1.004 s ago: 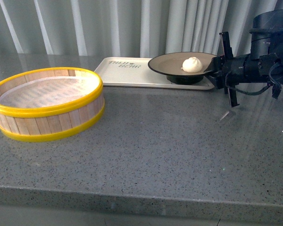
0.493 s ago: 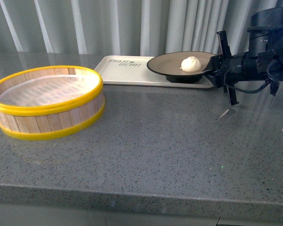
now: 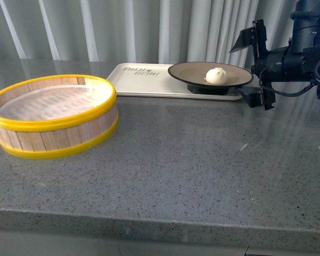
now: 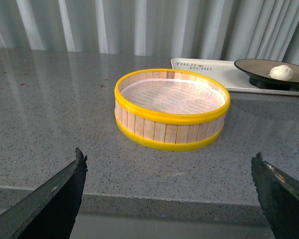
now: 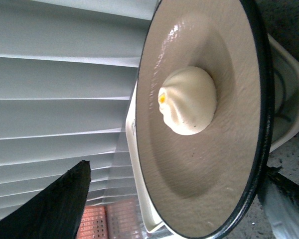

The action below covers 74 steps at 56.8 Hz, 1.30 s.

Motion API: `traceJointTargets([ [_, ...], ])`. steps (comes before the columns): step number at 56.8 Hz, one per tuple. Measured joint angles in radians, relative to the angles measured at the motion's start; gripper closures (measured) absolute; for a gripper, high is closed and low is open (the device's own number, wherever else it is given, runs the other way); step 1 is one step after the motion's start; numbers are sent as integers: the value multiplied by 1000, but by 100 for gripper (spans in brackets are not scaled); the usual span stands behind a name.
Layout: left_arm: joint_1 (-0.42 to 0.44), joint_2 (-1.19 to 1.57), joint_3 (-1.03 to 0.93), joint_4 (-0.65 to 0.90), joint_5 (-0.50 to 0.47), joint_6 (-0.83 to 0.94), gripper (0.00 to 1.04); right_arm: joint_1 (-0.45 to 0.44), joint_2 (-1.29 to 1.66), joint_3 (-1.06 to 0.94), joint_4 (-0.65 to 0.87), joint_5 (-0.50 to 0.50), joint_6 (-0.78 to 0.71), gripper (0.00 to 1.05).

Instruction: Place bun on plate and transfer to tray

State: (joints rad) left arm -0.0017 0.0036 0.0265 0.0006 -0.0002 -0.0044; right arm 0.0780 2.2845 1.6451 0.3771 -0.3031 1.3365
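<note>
The cream-white bun lies in the middle of the grey-brown, black-rimmed plate. The plate stands on the right end of the cream tray at the back of the counter. My right gripper is open at the plate's right rim, one finger above the rim and one below, touching nothing. The right wrist view shows the bun, the plate and the tray close up between the spread jaws of the right gripper. My left gripper is open and empty over the counter's near edge.
A round wooden steamer with yellow rims stands at the left, also in the left wrist view as the steamer. Grey speckled counter lies between it and the front edge. Pale curtains hang close behind the tray.
My right gripper has opened and let go of the plate's right rim. The plate, held slightly tilted before, now rests level on the tray. The left arm has not moved.
</note>
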Motion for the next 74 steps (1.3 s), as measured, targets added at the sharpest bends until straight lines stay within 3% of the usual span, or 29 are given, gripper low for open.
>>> traceJointTargets([
  [22, 0, 0, 0, 0, 0, 0, 7, 46, -233, -214, 39, 10, 0, 8],
  [30, 0, 0, 0, 0, 0, 0, 7, 55, -330, -359, 50, 23, -71, 8],
  [46, 0, 0, 0, 0, 0, 0, 7, 90, -713, -707, -73, 256, -267, 8],
  [56, 0, -1, 0, 0, 1, 0, 7, 93, -785, -793, -85, 305, -352, 9],
  [59, 0, 0, 0, 0, 0, 0, 7, 95, -782, -874, 134, 418, -520, 19],
  [64, 0, 0, 0, 0, -3, 0, 7, 81, -825, -1046, 435, 450, -938, 38],
  [67, 0, 0, 0, 0, -2, 0, 7, 69, -874, -1112, 494, 439, -1120, 49],
  [74, 0, 0, 0, 0, 0, 0, 7, 43, -953, -1211, 521, 426, -1256, 69],
])
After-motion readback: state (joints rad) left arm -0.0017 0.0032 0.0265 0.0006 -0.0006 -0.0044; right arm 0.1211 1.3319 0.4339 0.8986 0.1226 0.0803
